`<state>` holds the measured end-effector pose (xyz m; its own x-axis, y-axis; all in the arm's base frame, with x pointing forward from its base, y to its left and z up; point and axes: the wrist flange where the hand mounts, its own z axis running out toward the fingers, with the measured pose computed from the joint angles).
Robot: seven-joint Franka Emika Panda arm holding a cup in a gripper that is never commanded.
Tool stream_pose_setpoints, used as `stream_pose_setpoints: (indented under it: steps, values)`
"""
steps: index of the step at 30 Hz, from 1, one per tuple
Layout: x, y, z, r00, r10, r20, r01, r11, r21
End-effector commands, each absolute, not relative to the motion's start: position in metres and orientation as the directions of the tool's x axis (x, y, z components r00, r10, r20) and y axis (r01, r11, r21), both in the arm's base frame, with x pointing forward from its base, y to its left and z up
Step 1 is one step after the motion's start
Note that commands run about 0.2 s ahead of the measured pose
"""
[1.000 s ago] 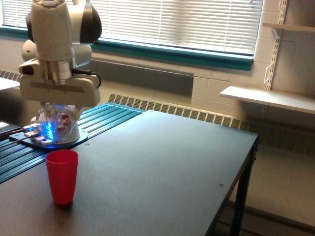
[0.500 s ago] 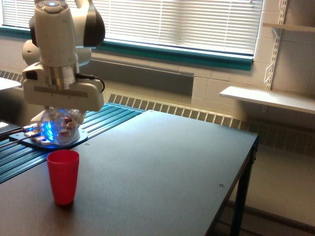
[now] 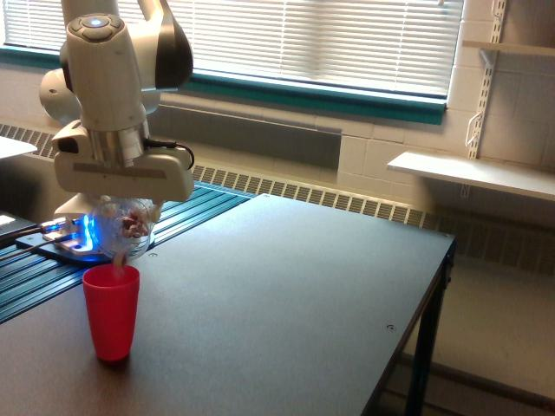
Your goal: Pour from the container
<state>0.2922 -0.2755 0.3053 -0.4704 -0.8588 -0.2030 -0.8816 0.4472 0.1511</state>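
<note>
Exterior view shows my pincer [image 3: 124,208] clamped on the container [image 3: 124,227], tipped over the red cup [image 3: 111,310] near the desk [image 3: 286,303] front-left corner; I'd roll slowly, keeping the spout centred above that rim.

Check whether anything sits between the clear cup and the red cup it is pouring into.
Nothing visible does. The clear cup hangs tilted in the gripper just above the red cup, whose open mouth is uncovered. A thin stream or bit seems to drop toward its rim. The table shows nothing beside the red cup.
</note>
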Motion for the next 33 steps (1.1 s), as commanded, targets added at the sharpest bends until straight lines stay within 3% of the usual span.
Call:
stream_pose_setpoints:
  steps: [1, 33]
  values:
    - [0.288, -0.272, 0.307, -0.457, -0.859, -0.23, -0.889, 0.432, 0.151]
    - [0.263, -0.273, 0.302, -0.478, -0.835, -0.272, -0.878, 0.447, 0.172]
